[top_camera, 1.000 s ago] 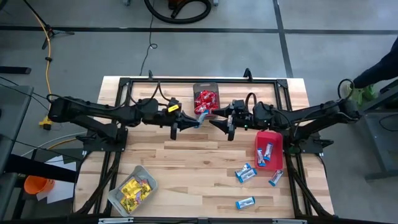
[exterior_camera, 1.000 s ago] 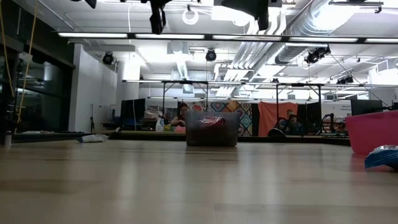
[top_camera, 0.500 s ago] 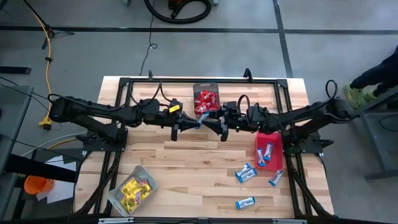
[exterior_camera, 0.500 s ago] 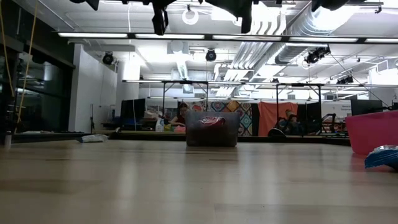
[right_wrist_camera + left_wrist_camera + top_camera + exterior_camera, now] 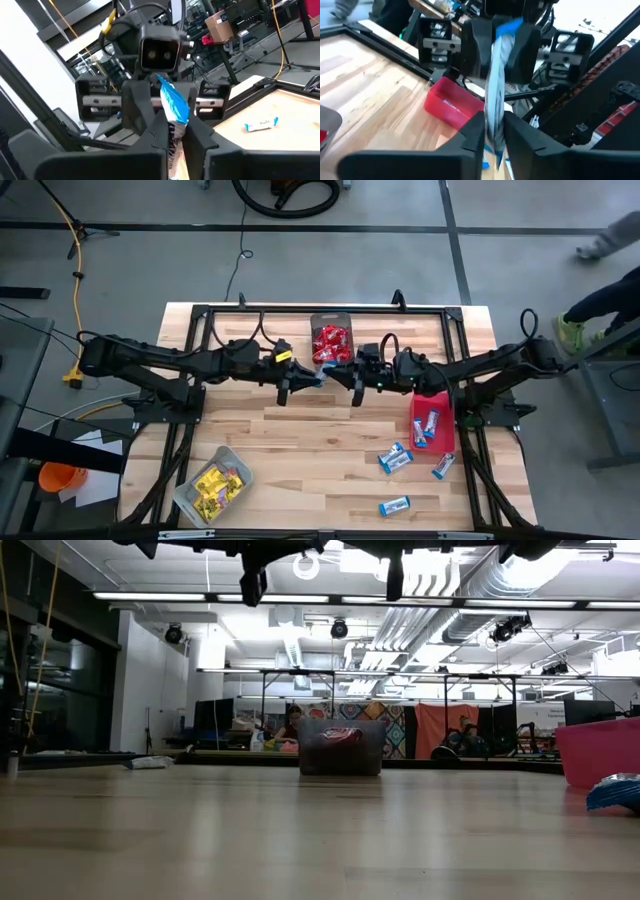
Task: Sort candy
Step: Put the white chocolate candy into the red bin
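High view: left gripper [image 5: 291, 383] & right gripper [image 5: 350, 385] meet mid-table, blue-and-white candy [image 5: 322, 376] between them. L wrist: left fingers [image 5: 472, 132] clamp the packet. R wrist: right fingers [image 5: 160, 131] clenched on it too.

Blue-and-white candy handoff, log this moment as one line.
stage: mid-air handoff | left claw: on blue-and-white candy | right claw: shut on same packet | place: above table

The tabletop [image 5: 300, 435] is pale wood in jointed strips with a smooth, faintly sheened finish. The blue-and-white candy packet [image 5: 495, 85] is glossy crinkled film, pinched between matt black plastic fingers [image 5: 472, 132]. Near the tabletop's right edge the red bin [image 5: 433, 402] looks like smooth plastic, and the yellow candies [image 5: 218, 485] near the front left corner shine like foil.
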`<state>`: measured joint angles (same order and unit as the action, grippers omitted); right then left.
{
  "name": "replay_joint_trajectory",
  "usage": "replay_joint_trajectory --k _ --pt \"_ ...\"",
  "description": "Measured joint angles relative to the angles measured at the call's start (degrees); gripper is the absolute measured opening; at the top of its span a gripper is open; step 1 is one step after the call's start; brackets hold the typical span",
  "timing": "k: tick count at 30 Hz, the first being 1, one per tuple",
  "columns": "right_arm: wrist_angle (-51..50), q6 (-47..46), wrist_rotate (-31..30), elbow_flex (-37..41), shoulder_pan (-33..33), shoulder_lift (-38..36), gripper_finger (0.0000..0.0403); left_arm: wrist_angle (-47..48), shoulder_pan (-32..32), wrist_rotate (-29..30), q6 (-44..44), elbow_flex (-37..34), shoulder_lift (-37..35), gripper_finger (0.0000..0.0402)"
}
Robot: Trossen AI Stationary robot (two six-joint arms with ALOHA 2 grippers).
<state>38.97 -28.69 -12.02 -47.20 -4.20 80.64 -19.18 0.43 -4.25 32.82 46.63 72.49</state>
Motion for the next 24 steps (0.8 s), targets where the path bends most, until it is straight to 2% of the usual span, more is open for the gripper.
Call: replay_joint_trajectory --k 4,8,10,13,19,24 --pt "0.3 -0.9 -0.2 0.0 0.1 -0.3 0.0032 2.2 0.6 -1.0 0.0 0.0 -0.5 0.0104" --pt "-5.9 1.1 0.2 0.0 0.2 -4.8 0.0011 13.2 5.4 -9.3 -0.9 0.0 -5.5 0.0142" --pt "-12.8 1.6 0.2 0.0 0.2 -8.6 0.0008 21.0 8.5 -11.4 -1.1 0.0 -9.5 0.0154" --pt "-27.6 0.3 0.4 0.0 -0.2 -14.9 0.0014 28.9 12.3 -9.4 -3.7 -0.1 -15.3 0.0162" --pt "-61.5 -11.8 -0.9 0.4 -5.9 -26.0 0.0011 29.9 15.1 -2.4 -7.1 -0.1 -21.3 0.0163" --pt "-79.3 -29.6 -5.0 3.8 -15.0 -31.2 0.001 29.7 15.2 -0.1 -7.4 0.0 -21.4 0.0163"
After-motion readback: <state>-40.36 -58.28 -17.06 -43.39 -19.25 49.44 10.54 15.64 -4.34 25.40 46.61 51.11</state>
